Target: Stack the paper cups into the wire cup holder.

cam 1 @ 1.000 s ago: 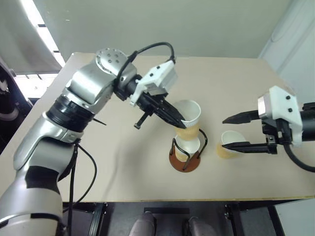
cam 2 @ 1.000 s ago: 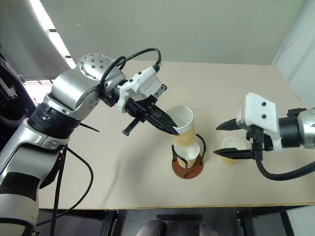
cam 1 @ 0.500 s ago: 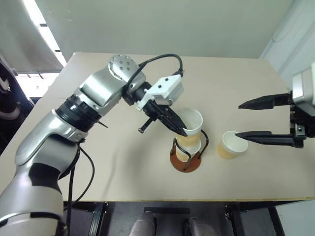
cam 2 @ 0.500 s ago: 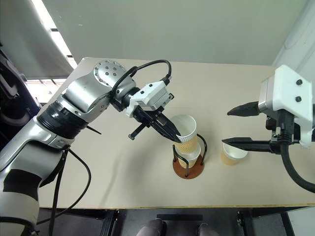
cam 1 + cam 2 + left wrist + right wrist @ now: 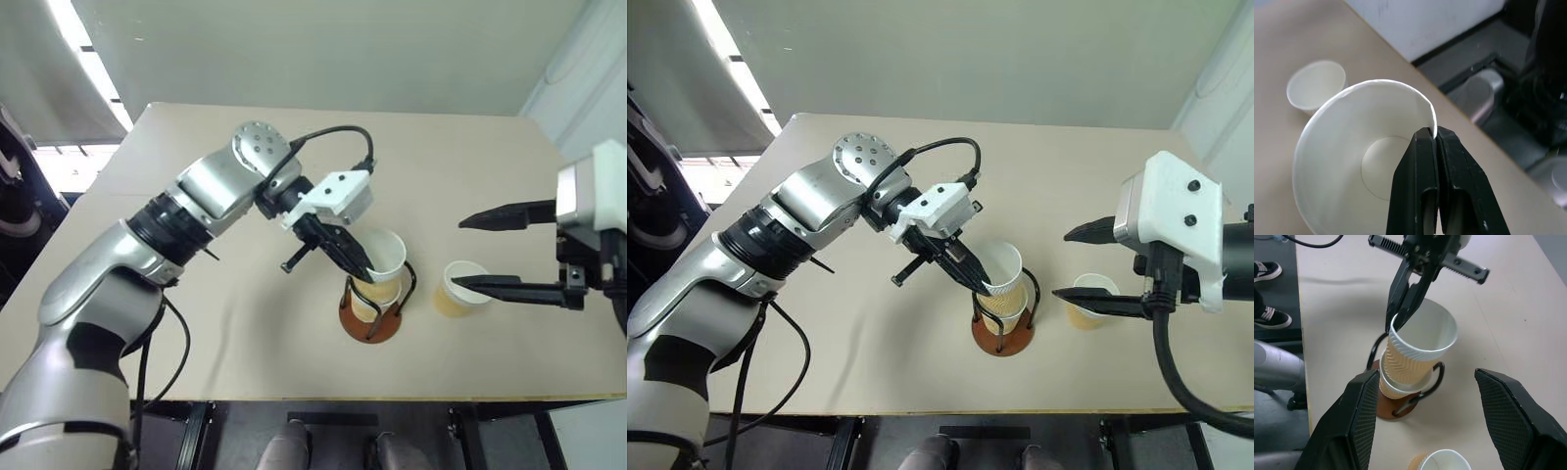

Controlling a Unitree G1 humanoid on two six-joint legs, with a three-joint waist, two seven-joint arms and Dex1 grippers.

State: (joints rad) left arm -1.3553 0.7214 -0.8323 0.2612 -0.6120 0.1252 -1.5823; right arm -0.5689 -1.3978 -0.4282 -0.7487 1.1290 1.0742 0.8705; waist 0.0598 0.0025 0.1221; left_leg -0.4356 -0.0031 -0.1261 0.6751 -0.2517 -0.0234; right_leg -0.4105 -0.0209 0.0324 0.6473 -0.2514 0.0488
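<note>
I see the left gripper (image 5: 366, 275) with its jaws closed on the rim of 1 paper cup (image 5: 384, 257), pinching the near wall from inside and outside. This held cup tilts slightly and sits partway down into a second cup (image 5: 1400, 384) already seated in the wire cup holder (image 5: 370, 315). The holder's black wire loops rise around both cups from the reddish-brown disc base. The holder stands on the bench (image 5: 245, 323) near its front edge. The right gripper (image 5: 465, 253) hangs above the bench to the right of the holder, jaws spread wide and holding nothing. A third cup (image 5: 460, 287) stands upright on the bench just beside the holder, under the right gripper's lower finger (image 5: 509, 290).
</note>
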